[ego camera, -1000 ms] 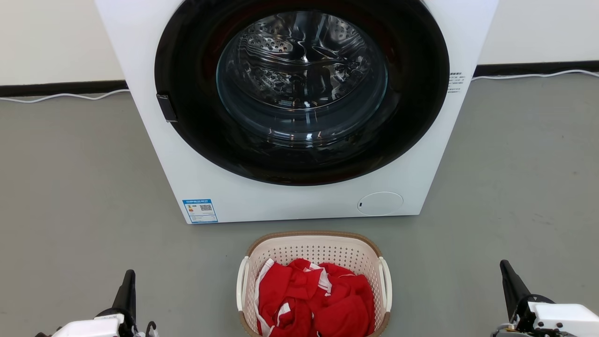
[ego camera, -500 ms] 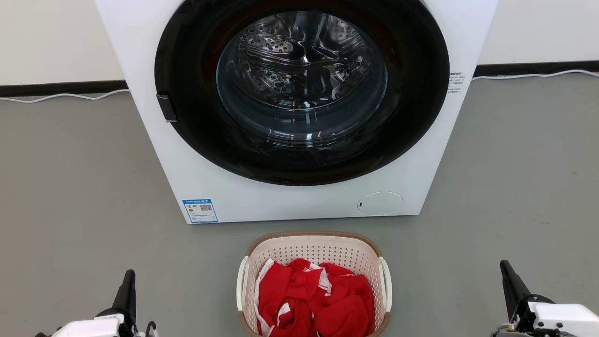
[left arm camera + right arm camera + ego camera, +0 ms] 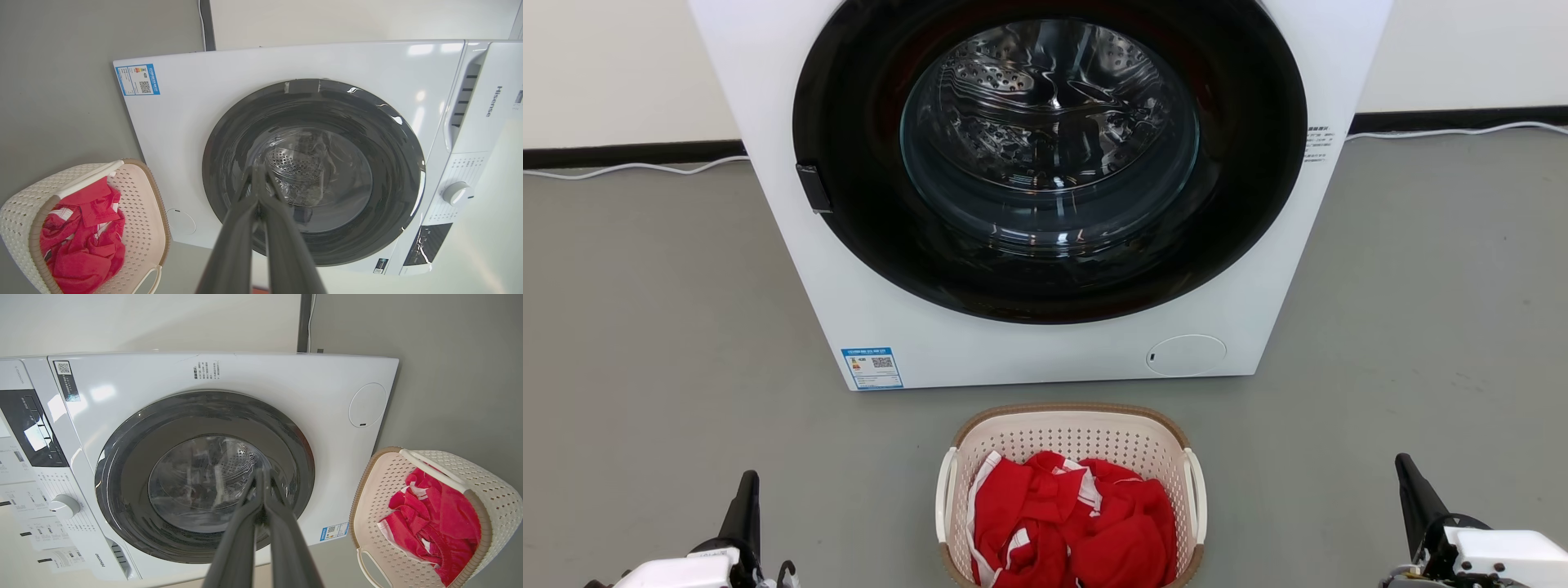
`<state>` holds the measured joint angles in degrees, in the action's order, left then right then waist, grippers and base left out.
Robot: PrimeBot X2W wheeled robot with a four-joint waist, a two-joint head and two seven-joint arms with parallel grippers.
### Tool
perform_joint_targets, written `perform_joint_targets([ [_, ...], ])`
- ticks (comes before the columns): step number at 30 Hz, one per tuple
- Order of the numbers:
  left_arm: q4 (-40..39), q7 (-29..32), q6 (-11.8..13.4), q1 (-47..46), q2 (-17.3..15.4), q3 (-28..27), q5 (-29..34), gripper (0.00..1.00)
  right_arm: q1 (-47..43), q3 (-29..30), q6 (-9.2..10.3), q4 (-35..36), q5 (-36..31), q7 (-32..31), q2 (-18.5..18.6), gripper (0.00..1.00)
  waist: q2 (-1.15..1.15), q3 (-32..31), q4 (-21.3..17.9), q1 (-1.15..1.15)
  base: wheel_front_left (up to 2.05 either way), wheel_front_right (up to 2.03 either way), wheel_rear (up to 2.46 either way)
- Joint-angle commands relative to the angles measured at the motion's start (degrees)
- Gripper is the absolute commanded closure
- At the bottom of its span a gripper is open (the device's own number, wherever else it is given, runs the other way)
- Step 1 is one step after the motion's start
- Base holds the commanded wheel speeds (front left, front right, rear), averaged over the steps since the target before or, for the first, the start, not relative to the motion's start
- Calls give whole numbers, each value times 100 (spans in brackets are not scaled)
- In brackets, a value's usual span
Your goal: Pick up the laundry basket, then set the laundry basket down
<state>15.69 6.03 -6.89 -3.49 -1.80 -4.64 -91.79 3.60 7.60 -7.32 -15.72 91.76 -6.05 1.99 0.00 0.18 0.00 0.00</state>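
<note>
Laundry basket [image 3: 1068,407] near end cropped at bottom edge; washing machine [image 3: 1013,351] top cropped; sticker [image 3: 872,368] unreadable.

Laundry basket [image 3: 1078,437]: matt cream perforated plastic, brown woven-look rim [image 3: 1062,407]. Red clothes [image 3: 1086,531]: crumpled cloth. Washing machine [image 3: 1013,359]: glossy white casing, shiny glass door [image 3: 1049,204], perforated metal drum [image 3: 1005,77]. Floor [image 3: 645,327]: matt grey, smooth.

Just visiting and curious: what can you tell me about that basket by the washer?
The laundry basket is a small, rounded-rectangular tub of cream plastic dotted with holes, with a brown woven-look rim and a white handle on each side. It stands upright on the grey floor, just before the washing machine and apart from it, holding crumpled red-and-white clothes.
</note>
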Motion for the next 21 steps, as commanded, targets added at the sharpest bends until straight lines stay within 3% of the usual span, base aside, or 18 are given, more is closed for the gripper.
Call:
perform_joint_targets([
  [1,-165,45,-59,-270,-108,-187,-39,100,259,-110,-17,169,42,-42,88,100,0,0,0,0,0,0,0],
  [21,-165,45,-59,-270,-108,-187,-39,100,259,-110,-17,169,42,-42,88,100,0,0,0,0,0,0,0],
])
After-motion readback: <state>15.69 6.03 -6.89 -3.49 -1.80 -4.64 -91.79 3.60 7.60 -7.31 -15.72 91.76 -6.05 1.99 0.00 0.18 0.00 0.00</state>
